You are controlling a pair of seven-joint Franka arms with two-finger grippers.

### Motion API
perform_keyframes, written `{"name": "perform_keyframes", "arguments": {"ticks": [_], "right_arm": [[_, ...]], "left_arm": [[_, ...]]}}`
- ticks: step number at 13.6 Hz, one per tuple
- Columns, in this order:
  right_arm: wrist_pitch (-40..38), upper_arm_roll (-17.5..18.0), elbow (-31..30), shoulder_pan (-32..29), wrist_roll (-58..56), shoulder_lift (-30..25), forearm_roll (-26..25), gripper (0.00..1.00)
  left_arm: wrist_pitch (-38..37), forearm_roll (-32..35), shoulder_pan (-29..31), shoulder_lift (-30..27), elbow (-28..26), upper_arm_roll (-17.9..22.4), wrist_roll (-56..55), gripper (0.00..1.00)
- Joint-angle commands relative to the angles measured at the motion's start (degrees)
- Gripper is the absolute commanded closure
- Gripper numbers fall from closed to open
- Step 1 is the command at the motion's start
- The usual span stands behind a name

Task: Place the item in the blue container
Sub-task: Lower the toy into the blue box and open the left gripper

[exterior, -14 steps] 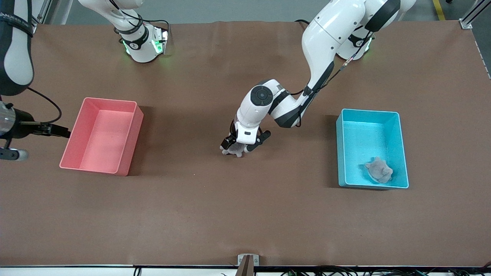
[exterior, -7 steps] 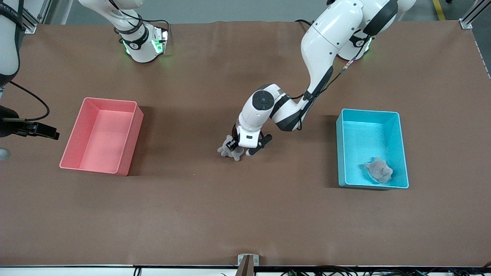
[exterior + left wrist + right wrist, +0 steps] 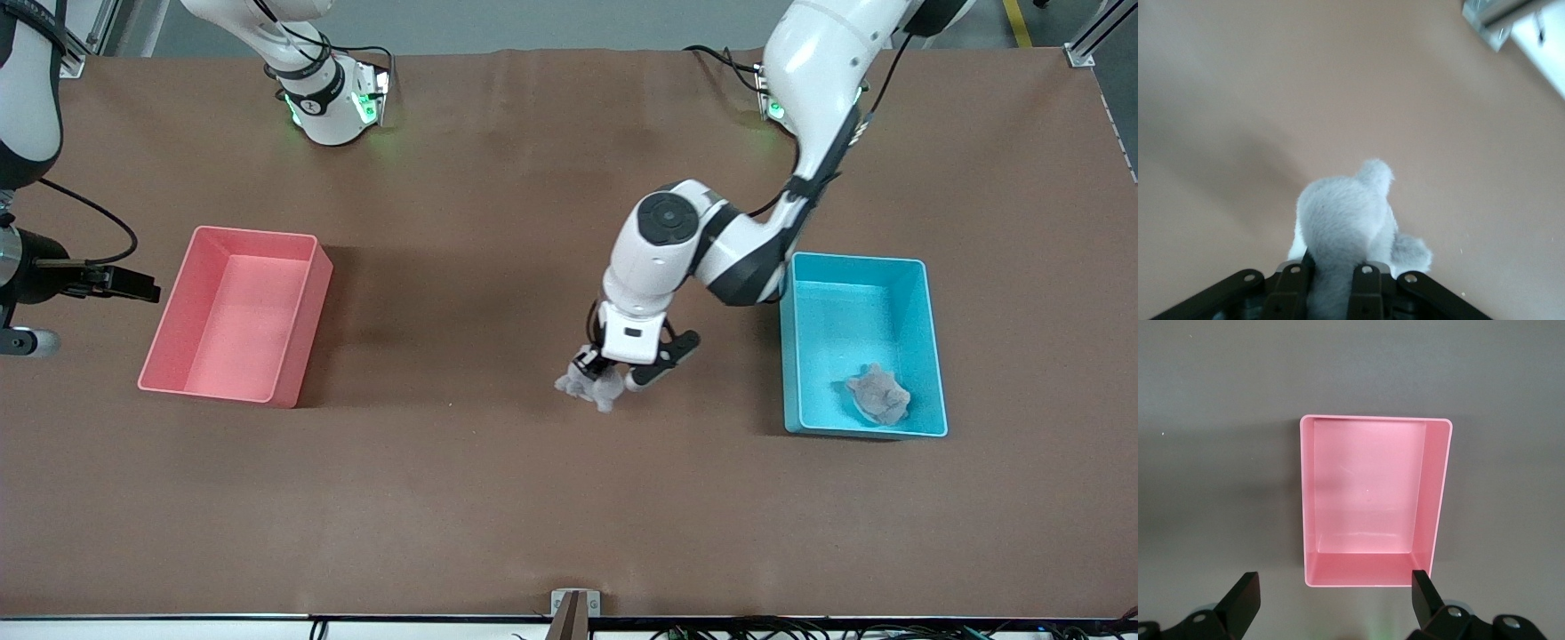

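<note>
Clamped jaws of the left gripper (image 3: 613, 378) hold a small grey plush toy (image 3: 589, 386) by its body, up over the middle of the brown table (image 3: 498, 498), short of the rectangular light-blue plastic container (image 3: 930, 338). A similar grey plush (image 3: 878, 395) lies in that container's corner. Soft and light, the toy should squash without slipping; gripping its thick middle looks soundest. Beside the pink plastic bin (image 3: 1375, 500), the right gripper (image 3: 124, 286) waits with fingers spread wide.

Bare worktop (image 3: 729, 391) between left end effector (image 3: 607, 378) and blue container (image 3: 935, 356); only tall container wall in path; grey plush (image 3: 878, 395) fills one corner.
</note>
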Motion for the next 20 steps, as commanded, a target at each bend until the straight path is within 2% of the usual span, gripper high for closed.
{"name": "perform_keyframes", "arguments": {"ticks": [1, 3, 6, 9, 11, 12, 13, 14, 15, 17, 20], "right_arm": [[0.4, 0.3, -4.9, 0.0, 0.5, -5.4, -0.3, 0.00], [0.6, 0.2, -6.6, 0.0, 0.5, -8.2, -0.3, 0.00], [-0.7, 0.2, -7.7, 0.1, 0.4, -12.4, -0.4, 0.00], [-1.1, 0.3, -10.2, 0.1, 0.3, -16.5, -0.3, 0.00], [-2.2, 0.3, -10.4, 0.2, 0.3, -17.9, -0.4, 0.00], [-2.4, 0.4, -10.4, 0.2, 0.3, -18.7, -0.3, 0.00], [-2.8, 0.4, -10.2, 0.2, 0.3, -19.1, -0.3, 0.00], [-2.9, 0.5, -10.2, 0.2, 0.3, -19.4, -0.3, 0.00], [-2.8, 0.5, -10.2, 0.2, 0.1, -19.9, -0.3, 0.00], [-2.7, 0.4, -10.2, 0.0, -0.1, -20.0, -0.2, 0.00], [-2.9, 0.5, -10.3, 0.2, -0.1, -21.1, 0.0, 0.00]], "left_arm": [[-10.0, 0.9, 5.7, -7.2, -3.6, -0.5, 10.1, 1.00], [-18.9, 0.4, 10.8, -10.1, -3.9, -0.6, 21.7, 1.00], [-27.1, 0.3, 18.0, -13.2, -4.9, -0.6, 37.2, 1.00], [-29.1, 0.3, 25.9, -16.3, -9.6, -0.6, 51.5, 1.00], [-28.9, -0.3, 30.5, -16.0, -12.7, -0.7, 54.6, 0.97], [-28.1, -0.8, 31.8, -16.0, -15.0, -0.7, 54.7, 0.76], [-27.4, -1.0, 32.8, -16.2, -16.2, -0.7, 54.7, 0.45], [-27.3, -1.0, 34.2, -16.2, -16.3, -0.7, 55.0, 0.00], [-27.4, -1.0, 34.7, -16.5, -15.6, -0.7, 55.7, 0.00], [-29.4, -1.0, 35.3, -17.2, -8.6, -0.6, 56.2, 0.00], [-36.5, -0.8, 35.2, -17.0, 3.1, -0.6, 56.2, 0.00]]}}
